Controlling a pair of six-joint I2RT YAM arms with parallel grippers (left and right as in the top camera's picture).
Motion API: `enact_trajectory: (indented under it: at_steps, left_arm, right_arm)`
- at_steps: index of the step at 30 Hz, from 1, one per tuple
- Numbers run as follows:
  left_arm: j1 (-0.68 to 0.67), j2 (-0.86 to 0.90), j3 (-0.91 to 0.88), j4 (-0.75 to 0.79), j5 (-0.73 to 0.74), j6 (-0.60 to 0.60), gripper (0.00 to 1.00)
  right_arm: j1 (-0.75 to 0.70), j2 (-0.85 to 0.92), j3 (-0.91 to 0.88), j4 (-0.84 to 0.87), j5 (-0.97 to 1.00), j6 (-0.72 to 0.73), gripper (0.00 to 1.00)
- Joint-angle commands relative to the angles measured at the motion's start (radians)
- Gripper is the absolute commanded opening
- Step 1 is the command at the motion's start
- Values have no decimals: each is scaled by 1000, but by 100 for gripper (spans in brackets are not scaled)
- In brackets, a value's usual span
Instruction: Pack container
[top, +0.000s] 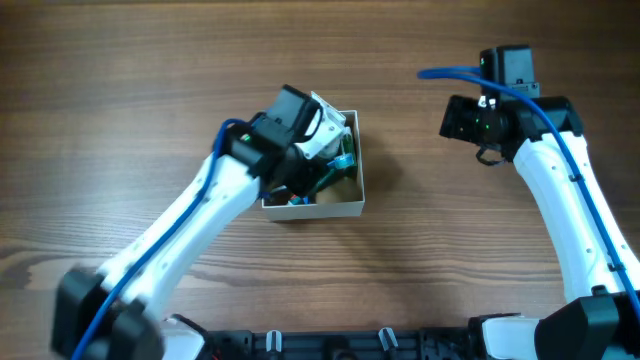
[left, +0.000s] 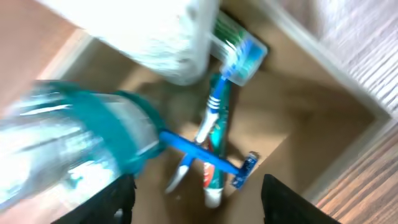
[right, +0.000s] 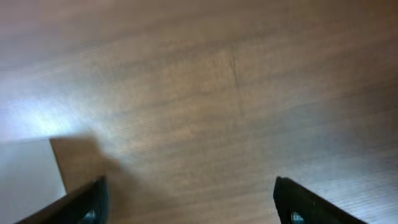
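A blurred teal bottle (left: 74, 155) sits beside the left gripper (left: 198, 202), wide open, seemingly empty, over the container (left: 305, 118); right gripper (right: 186, 202) likewise open.

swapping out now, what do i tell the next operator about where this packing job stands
Left gripper open above the box, holding nothing.
Right gripper open, empty, over the table off to the side.
In the box: toothbrush, razor, toothpaste, clear teal bottle, a blurred white item.
Left to do: likely just raise the left gripper clear and check the bottle has settled.
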Motion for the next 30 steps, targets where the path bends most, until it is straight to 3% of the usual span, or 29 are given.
enact_trajectory:
  at_steps: [1,2,8,10,13,19,21,30]
  left_arm:
    - [45,-168,2,3,-160,-65,98]
    - [85,-196,2,3,-176,-93,100]
    - [368,-217,1,4,-159,-261,100]
    - [437,-212,1,3,-152,-260,100]
    - [521,-216,1,-18,-135,-259,100]
    - [569,-355,-33,-72,-19,-230,100]
    - [569,-493,-102,-68,-16,-237,100]
    - [569,-969,-407,-69,-17,-368,100]
  right_arm:
    - [-1,7,-3,61,-52,-119,93]
    - [-1,7,-2,87,-70,-138,99]
    - [-1,7,-2,235,-101,-256,100]
    - [-1,5,-2,246,-117,-321,100]
    - [-1,-20,-2,228,-117,-283,100]
    - [7,-221,-3,133,-117,-201,100]
    - [19,-324,-26,120,-115,-201,100]
    - [59,-711,-337,88,-101,-78,100]
